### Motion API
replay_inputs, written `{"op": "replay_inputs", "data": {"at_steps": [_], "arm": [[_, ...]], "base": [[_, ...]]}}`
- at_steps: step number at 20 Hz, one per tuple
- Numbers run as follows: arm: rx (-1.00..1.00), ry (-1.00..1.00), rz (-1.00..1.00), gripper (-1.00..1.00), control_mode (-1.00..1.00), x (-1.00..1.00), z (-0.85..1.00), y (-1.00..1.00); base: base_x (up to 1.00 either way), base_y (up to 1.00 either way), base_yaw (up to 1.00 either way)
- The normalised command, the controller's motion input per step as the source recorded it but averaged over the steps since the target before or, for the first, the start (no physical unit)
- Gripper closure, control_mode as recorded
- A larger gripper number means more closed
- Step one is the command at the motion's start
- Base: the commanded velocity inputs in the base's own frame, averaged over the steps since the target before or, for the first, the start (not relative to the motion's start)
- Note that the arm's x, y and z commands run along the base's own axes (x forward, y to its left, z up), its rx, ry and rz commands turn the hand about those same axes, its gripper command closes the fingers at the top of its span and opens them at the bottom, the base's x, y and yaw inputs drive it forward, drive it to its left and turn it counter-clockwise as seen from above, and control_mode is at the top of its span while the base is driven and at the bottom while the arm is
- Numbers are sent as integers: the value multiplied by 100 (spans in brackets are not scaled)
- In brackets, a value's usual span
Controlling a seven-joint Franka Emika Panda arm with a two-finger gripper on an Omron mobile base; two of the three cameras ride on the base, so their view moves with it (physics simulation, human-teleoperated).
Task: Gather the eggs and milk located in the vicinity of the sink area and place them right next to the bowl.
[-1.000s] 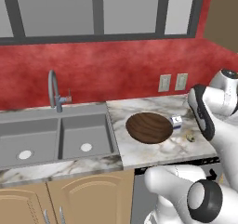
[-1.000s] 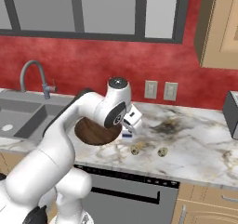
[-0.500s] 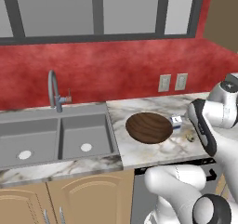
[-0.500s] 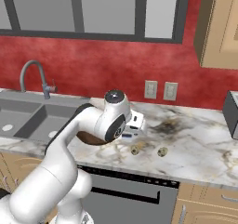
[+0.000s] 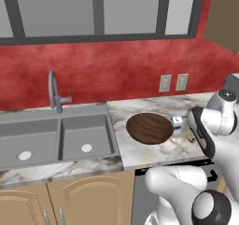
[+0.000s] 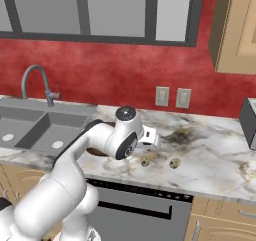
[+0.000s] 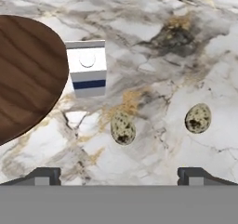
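The kitchen has a red wall, big windows and a marble counter (image 6: 210, 150) with wooden cupboards under it. On the left sits the grey metal sink (image 5: 56, 137) with two basins and a tall bent faucet (image 5: 53, 91).

The bowl (image 5: 149, 128) is wide, flat, round and dark brown, with wood lines on it. Nothing is in it as far as the hand view shows.

The milk (image 7: 86, 68) is a small white carton with a blue stripe. It stands just beside the bowl's rim, on the side away from the sink.

The two eggs are tiny, pale tan and speckled. The near egg (image 7: 122, 128) lies close to the milk, a little way from the bowl. The far egg (image 7: 198, 118) lies farther out on the counter, apart from the first one. In the right base view both lie on the marble just past the arm.

The fingers (image 7: 120, 174) are spread wide open and hold nothing. They hang above the counter, near the eggs.
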Motion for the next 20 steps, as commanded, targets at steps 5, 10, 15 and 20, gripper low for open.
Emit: {"op": "replay_inputs", "data": {"at_steps": [5,10,15,20], "arm": [[-1,9,0,-100,-100,18,-17,0],[0,11,1,-100,-100,15,-35,0],[0,11,1,-100,-100,19,-26,-15],[0,2,4,-100,-100,24,-17,-21]], "base": [[0,0,0],[0,0,0],[0,0,0],[0,0,0]]}}
